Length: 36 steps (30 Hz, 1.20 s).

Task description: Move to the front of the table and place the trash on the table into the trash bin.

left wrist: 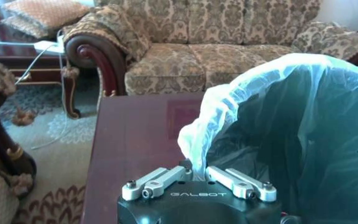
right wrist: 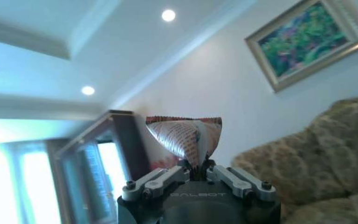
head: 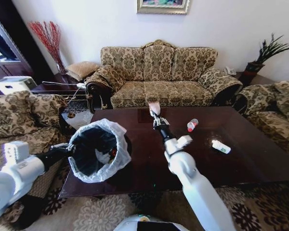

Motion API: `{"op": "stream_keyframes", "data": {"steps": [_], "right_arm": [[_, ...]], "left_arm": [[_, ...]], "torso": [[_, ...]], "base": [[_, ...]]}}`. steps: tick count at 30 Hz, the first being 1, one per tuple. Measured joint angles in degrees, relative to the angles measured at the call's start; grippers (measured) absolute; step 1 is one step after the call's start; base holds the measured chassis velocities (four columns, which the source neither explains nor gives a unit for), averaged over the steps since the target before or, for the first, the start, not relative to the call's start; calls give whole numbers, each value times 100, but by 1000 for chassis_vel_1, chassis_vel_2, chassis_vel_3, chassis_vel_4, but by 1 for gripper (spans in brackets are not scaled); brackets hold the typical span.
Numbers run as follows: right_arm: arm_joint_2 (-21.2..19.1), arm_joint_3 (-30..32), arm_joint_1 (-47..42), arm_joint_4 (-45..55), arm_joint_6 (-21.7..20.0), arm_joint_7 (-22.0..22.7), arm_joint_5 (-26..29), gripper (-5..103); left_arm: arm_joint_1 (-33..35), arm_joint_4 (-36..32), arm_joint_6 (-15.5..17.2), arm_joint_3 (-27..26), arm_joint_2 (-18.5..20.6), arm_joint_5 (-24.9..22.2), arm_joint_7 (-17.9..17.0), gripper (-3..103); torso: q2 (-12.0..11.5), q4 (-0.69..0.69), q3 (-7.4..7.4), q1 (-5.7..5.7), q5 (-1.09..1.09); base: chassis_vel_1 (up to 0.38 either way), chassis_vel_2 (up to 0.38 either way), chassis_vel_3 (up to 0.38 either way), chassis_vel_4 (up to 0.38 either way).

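Right gripper (head: 155, 117): one, raised over the table (head: 260, 163), pinching one wrapper (head: 154, 107) upright. Left gripper (left wrist: 199, 173): one, clamped on the rim of one trash bin (head: 97, 150), held at the table's left end. Loose on the tabletop: two small bottles. Sofa (head: 159, 77) behind
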Motion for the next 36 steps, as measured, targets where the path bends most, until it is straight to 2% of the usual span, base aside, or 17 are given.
{"op": "stream_keyframes", "data": {"steps": [5,13,18,24,29,32,36], "right_arm": [[-249,-151,-369,498,-1,-452,-165,5],[-227,-181,-237,278,60,-647,-291,5],[-145,-351,4,-83,105,-933,-266,5],[132,-665,420,-786,175,-1588,-234,5],[311,-917,572,-970,187,-1744,-205,5],[399,-1103,655,-1026,214,-1930,-137,5],[475,-1512,1148,-1133,280,-2374,190,5]], "left_arm": [[37,0,43,6,29,-119,1,0],[-2,1,84,10,-6,-144,101,0],[-18,2,89,-39,-103,-119,270,0],[-132,5,114,68,-261,23,555,0],[-54,9,126,102,-380,199,711,0],[-17,10,126,96,-322,229,711,0],[89,11,87,94,153,227,611,0]], "torso": [[0,-3,0,-1,-1],[0,-2,1,2,-1],[0,-1,1,0,-1],[0,-2,2,1,-1],[0,-1,1,1,-2],[0,-1,1,0,-2],[0,-2,1,1,-2]], "base": [[0,0,0,0],[0,0,0,0],[0,0,0,0],[0,0,0,0],[0,0,0,0],[0,0,0,0],[0,0,0,0]]}}
